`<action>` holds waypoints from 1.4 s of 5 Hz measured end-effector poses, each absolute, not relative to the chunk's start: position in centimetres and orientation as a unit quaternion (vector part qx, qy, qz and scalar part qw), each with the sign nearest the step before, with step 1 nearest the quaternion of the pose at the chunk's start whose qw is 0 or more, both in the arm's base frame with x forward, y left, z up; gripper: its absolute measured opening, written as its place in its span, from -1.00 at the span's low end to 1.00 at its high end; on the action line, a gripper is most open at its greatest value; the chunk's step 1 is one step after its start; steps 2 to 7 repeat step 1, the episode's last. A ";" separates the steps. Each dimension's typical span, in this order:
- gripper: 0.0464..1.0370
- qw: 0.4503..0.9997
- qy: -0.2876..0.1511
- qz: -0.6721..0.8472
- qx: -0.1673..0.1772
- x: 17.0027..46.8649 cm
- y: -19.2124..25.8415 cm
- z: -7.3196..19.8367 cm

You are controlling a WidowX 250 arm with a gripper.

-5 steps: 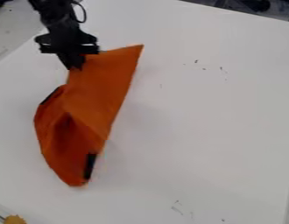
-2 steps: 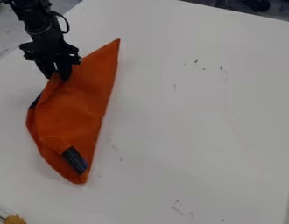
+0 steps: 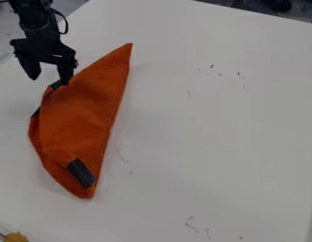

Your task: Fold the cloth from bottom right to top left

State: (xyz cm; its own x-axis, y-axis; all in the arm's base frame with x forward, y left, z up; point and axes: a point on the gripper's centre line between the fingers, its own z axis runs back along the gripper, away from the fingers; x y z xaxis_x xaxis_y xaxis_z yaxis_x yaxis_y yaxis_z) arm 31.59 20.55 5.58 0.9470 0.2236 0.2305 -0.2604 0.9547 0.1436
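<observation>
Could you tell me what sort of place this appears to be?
Probably a robotics lab or test bench: a black robot gripper hangs over an orange cloth on a marked white tabletop.

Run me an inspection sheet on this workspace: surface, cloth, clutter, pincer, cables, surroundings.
Surface: white tabletop, small dark marks on it.
Cloth: orange cloth folded over itself, a pointed corner toward the top; dark patch near its lower end.
Clutter: yellowish object at bottom left, cut off by the view's edge.
Pincer: pincer open at the cloth's upper left edge.
Cables: black loop beside the arm.
Surroundings: dark objects beyond the tabletop, top right.
</observation>
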 end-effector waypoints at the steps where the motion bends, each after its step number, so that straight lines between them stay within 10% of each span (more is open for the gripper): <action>1: 0.94 0.985 -0.106 0.103 0.090 32.0 20.1 7.0; 7: 0.94 0.985 -0.106 0.103 0.090 32.0 20.1 7.0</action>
